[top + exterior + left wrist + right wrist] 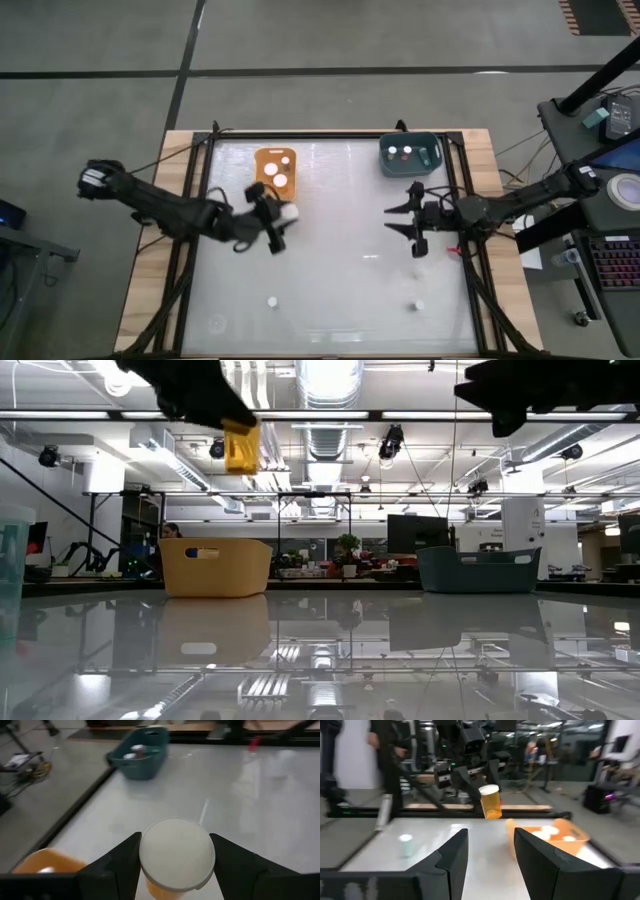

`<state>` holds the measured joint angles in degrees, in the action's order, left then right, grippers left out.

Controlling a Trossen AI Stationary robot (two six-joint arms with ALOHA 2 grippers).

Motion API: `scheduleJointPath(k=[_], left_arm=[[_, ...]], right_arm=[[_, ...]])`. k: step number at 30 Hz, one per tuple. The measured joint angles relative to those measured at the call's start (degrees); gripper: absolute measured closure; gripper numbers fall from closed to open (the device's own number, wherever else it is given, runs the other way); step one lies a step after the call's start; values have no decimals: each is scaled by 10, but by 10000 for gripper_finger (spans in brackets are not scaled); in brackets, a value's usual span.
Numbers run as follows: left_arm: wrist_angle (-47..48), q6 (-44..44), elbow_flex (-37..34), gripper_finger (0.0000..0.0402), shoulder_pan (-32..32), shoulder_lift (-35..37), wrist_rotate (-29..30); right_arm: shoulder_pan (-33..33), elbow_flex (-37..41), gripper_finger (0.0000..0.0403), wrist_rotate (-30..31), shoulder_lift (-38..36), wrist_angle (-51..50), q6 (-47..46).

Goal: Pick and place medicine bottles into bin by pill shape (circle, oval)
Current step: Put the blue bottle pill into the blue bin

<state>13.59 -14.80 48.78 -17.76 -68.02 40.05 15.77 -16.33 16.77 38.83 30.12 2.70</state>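
Gripping an orange medicine bottle (287, 213) by its body, just under the white cap, the left gripper (277, 222) is carrying it in the air just short of the orange bin (276, 168), its fingers closed partway around the cylinder. Seen from the right wrist, the bottle is hanging close to upright.

Across the table, the right gripper (416, 223) is hovering with its fingers parted and nothing between them, well clear of the teal bin (410, 154).

Risks are looking modest but real. With the bottle held on a smooth round body, it could be slipping or twisting in the fingers on the way; released short of the rim, it could be striking the bin's wall and rolling away across the glossy tabletop (340, 270). The orange bin is already holding several white-capped bottles, so a drop from height could be bouncing off them.

Two small bottles (271, 300) (417, 305) are waiting near the table's front edge, well apart from both arms. Nothing is standing between the held bottle and the orange bin.
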Motion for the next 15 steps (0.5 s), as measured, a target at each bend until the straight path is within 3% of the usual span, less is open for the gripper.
scheduleJointPath(k=[9, 15], left_arm=[[7, 27, -93, 210, 121, 139, -20], [11, 1, -131, 210, 160, 191, -38]], right_arm=[[-94, 0, 252, 18, 0, 7, 73], [-125, 0, 252, 17, 0, 6, 87]])
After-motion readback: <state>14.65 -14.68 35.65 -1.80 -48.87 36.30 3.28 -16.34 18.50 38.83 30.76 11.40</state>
